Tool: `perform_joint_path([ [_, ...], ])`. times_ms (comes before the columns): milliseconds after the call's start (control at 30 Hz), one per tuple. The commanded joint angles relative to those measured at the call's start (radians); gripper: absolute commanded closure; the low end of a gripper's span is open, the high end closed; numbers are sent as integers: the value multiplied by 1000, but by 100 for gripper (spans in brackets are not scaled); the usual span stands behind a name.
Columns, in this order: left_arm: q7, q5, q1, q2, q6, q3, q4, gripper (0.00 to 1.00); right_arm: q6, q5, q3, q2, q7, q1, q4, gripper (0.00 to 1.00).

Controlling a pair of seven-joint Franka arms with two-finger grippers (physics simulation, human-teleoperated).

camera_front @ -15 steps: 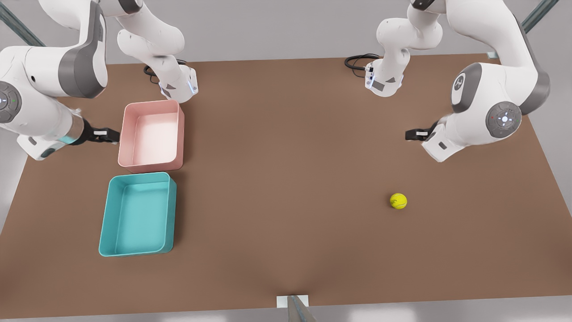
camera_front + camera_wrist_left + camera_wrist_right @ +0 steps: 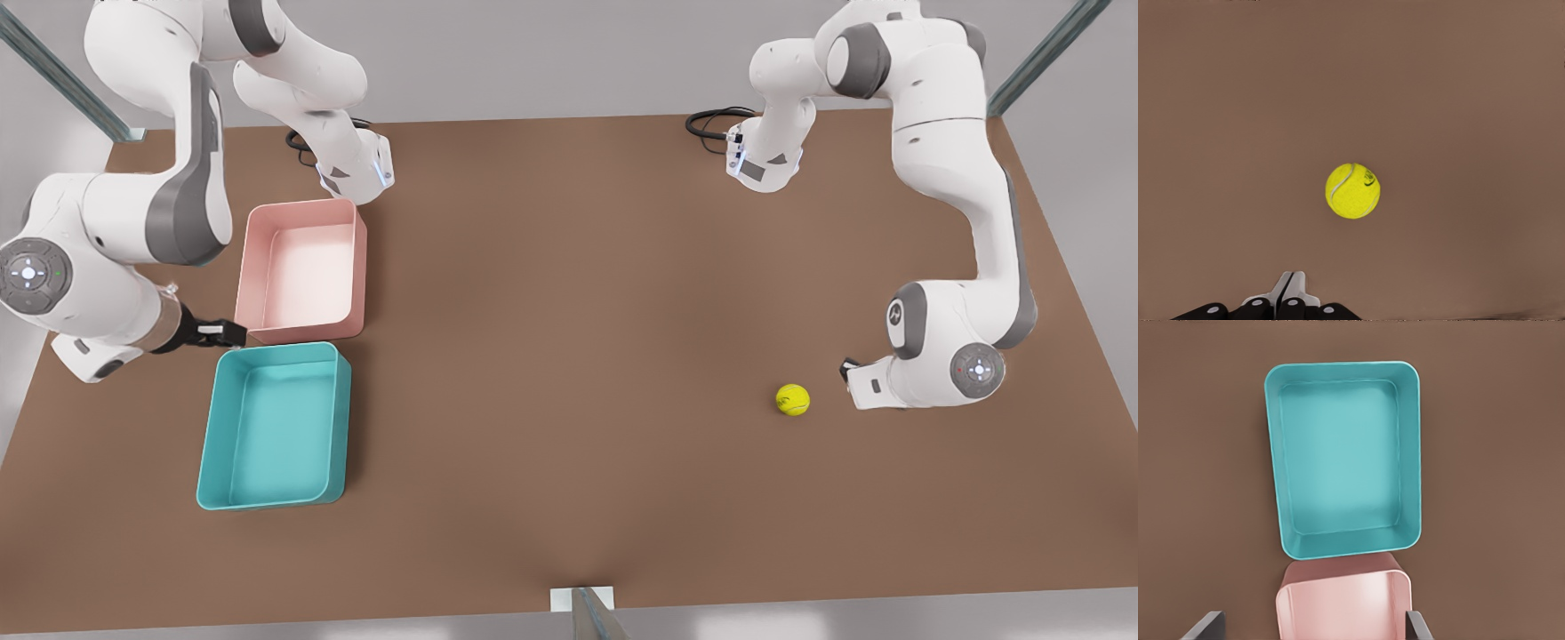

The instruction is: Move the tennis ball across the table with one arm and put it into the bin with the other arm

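The small yellow-green fuzzy tennis ball rests on the brown counter. At its three o'clock the left tool is seen pinched closed, empty. A shove could send it rolling. By the teal bin, the right tool waits spread, empty.

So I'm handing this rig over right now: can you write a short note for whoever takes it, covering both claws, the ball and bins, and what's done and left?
Left claw: shut, empty, low over the table, pointing at the tennis ball from close by, not touching it.
Right claw: open, empty, at the near corner of the pink bin, beside the teal bin.
Ball: resting on bare table at the front view's right, far from both bins.
Bins: both empty, side by side at the front view's left.
Done: nothing moved yet.
Left: send the ball across the table, then have the right claw put it in a bin.
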Motion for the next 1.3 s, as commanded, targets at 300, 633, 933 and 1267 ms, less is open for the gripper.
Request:
perform_joint_path([
  [300, 1307, 170, 18, 9, 395, -10, -255, 79, 79, -10, 3, 18, 5, 8, 3, 0],
  [633, 1257, 170, -2, 84, 467, -10, -255, 79, 79, -21, 1, 24, -6, 7, 1, 0],
  [933, 1172, 170, -1, 103, 460, -10, -280, 79, 77, -18, 3, 33, -9, 2, 9, 0],
  [1267, 226, -160, -223, 57, 343, -73, -244, 79, 79, -18, 3, 49, -9, 5, 14, 0],
])
